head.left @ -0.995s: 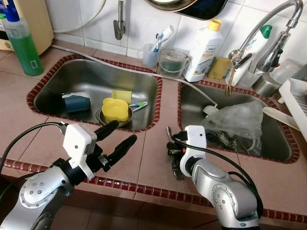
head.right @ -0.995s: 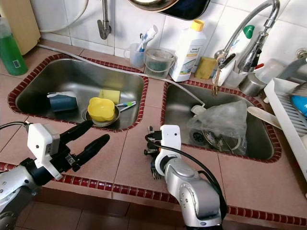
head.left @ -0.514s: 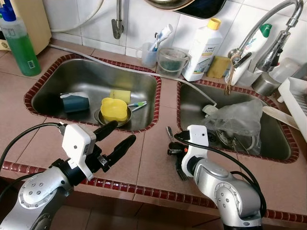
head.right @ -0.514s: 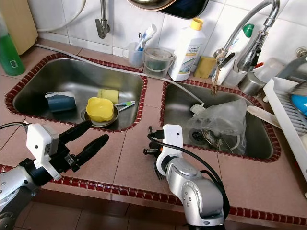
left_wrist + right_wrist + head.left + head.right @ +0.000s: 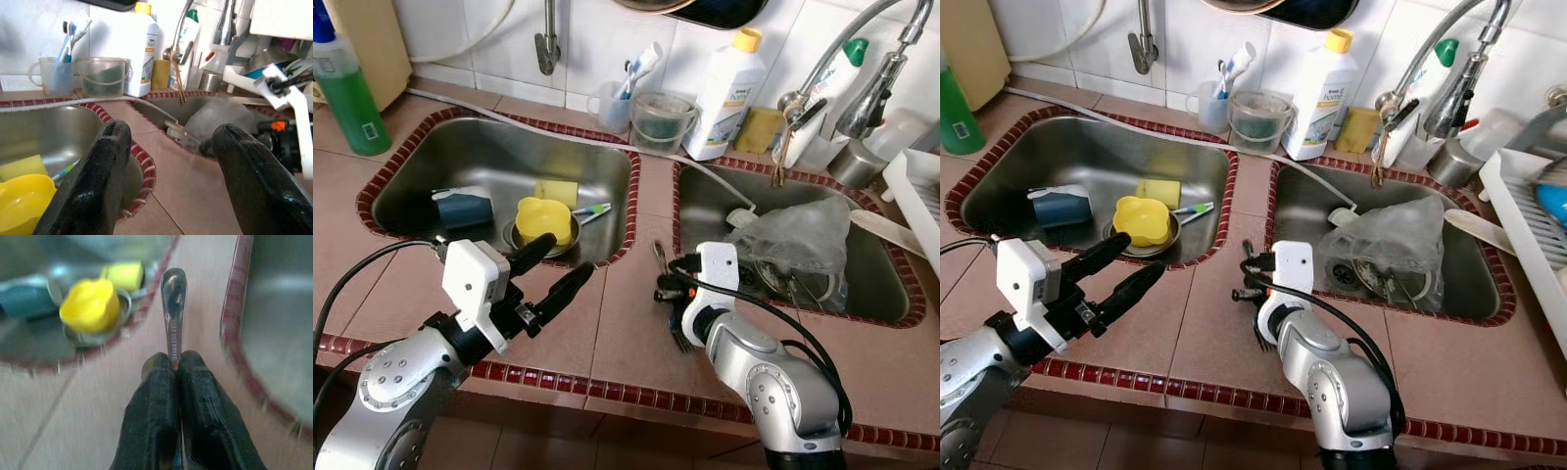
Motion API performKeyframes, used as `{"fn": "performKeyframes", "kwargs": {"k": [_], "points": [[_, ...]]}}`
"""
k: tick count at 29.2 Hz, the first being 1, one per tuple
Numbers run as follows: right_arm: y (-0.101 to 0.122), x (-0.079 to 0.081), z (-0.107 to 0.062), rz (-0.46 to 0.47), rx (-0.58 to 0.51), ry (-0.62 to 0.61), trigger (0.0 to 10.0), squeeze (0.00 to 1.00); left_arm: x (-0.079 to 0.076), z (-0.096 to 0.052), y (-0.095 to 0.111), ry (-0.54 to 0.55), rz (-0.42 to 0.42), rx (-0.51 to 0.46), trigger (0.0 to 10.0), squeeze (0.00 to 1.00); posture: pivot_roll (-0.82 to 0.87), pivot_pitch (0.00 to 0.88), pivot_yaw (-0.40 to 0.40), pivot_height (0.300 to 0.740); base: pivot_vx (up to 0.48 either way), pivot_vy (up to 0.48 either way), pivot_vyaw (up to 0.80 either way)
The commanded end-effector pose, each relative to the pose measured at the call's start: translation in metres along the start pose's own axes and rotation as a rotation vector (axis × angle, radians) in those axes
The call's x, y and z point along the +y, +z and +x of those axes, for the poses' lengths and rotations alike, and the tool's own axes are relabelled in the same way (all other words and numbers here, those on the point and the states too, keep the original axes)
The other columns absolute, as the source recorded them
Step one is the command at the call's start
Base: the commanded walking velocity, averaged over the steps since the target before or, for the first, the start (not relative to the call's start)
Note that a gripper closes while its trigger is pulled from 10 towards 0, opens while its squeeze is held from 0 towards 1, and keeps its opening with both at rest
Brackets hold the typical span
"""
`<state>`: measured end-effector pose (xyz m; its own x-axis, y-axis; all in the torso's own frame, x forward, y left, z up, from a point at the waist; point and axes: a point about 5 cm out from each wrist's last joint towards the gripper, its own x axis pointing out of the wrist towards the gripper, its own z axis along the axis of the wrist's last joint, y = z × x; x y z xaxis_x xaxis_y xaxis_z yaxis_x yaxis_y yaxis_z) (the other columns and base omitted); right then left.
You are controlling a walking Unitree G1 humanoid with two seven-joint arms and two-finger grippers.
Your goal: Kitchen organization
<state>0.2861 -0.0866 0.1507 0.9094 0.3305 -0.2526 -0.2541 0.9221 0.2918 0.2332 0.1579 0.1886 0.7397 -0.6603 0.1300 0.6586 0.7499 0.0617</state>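
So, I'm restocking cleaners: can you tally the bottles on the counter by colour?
Green: 1, the green bottle
White: 2, the yellow-capped bottle and the green-capped bottle
Total: 3

Two sinks (image 5: 431, 162) (image 5: 886, 294) lie side by side. One yellow bowl (image 5: 542, 219), one blue cup (image 5: 463, 209) and one yellow sponge (image 5: 558, 191) sit in the left one. Two white bottles and one green bottle (image 5: 344, 90) on the counter, one plastic bag (image 5: 795, 235) in the right sink.
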Motion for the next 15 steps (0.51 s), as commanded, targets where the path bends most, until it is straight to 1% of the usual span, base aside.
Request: {"fn": "performKeyframes", "kwargs": {"k": [1, 6, 10, 13, 15], "points": [[0.007, -0.004, -0.002, -0.001, -0.047, -0.012, 0.0, 0.0, 0.0, 0.001, 0.0, -0.001, -0.008, -0.009, 10.0, 0.0, 0.15, 0.092, -0.152, 0.74, 0.0, 0.0, 0.0], [0.016, -0.005, 0.001, -0.022, -0.108, -0.002, 0.0, 0.0, 0.005, 0.006, 0.001, 0.005, -0.025, -0.025, 10.0, 0.0, 0.15, 0.074, -0.147, 0.74, 0.0, 0.0, 0.0], [0.017, -0.005, 0.002, -0.028, -0.121, 0.008, 0.0, 0.0, 0.006, 0.008, 0.0, 0.008, -0.041, -0.026, 10.0, 0.0, 0.14, 0.069, -0.146, 0.74, 0.0, 0.0, 0.0], [0.02, -0.004, 0.001, -0.063, -0.152, 0.032, 0.0, 0.0, 0.007, 0.01, 0.0, 0.017, -0.046, -0.03, 10.0, 0.0, 0.14, 0.062, -0.142, 0.74, 0.0, 0.0, 0.0], [0.021, -0.004, 0.0, -0.078, -0.172, 0.041, 0.0, 0.0, 0.009, 0.013, 0.0, 0.04, -0.066, -0.039, 10.0, 0.0, 0.13, 0.057, -0.139, 0.74, 0.0, 0.0, 0.0]]}}
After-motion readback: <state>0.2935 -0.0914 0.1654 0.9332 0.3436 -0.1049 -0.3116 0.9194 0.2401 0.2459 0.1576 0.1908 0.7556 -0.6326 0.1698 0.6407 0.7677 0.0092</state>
